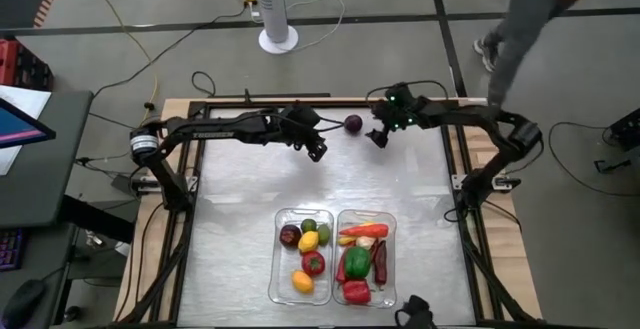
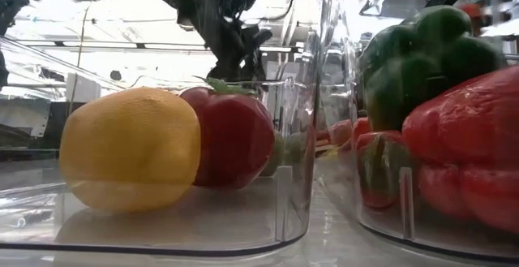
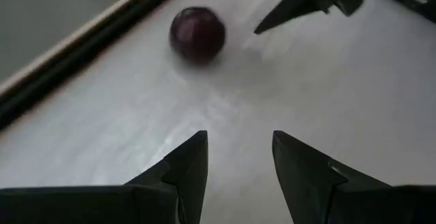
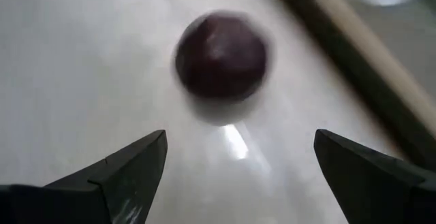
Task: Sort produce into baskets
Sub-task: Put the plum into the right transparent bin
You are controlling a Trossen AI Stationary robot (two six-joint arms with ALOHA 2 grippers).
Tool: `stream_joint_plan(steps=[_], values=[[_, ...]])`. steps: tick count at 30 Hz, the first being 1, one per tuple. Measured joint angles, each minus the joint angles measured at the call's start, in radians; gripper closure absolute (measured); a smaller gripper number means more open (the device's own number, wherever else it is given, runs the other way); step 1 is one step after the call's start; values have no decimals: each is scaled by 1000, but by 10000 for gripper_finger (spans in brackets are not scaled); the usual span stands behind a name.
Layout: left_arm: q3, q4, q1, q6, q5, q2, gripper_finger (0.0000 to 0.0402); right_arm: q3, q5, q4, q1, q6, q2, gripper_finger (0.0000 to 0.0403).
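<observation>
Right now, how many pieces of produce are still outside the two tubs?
1: a dark purple round fruit on the table's far side, between the left gripper and right gripper. Neither touches it.

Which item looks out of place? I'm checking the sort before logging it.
One dark purple round piece lies alone on the table near the far edge, outside both baskets. The right end effector is open toward it; the left end effector waits nearby.

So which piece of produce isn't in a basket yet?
The dark purple round one, alone on the table's far edge between the left gripper and right gripper; every other piece sits in the two baskets.
</observation>
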Motion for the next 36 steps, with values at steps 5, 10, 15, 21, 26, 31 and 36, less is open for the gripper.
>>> stream_joint_plan(steps=[5,10,15,21,26,31,36], values=[[0,26,-41,78,-109,-60,251,2,273,-30,62,182,-129,14],[-44,63,-50,121,-140,-112,251,36,441,-96,137,348,-126,28],[-196,182,-50,59,-133,-229,251,189,526,-254,195,458,-3,37],[-308,177,-49,-4,-128,-368,251,368,647,-439,208,540,165,53],[-314,99,-51,6,-127,-442,251,444,319,-418,208,488,251,76],[-314,28,-51,7,-136,-481,251,448,429,-359,258,396,161,85],[-314,-31,-33,-31,-140,-465,251,438,492,-397,255,379,150,85]])
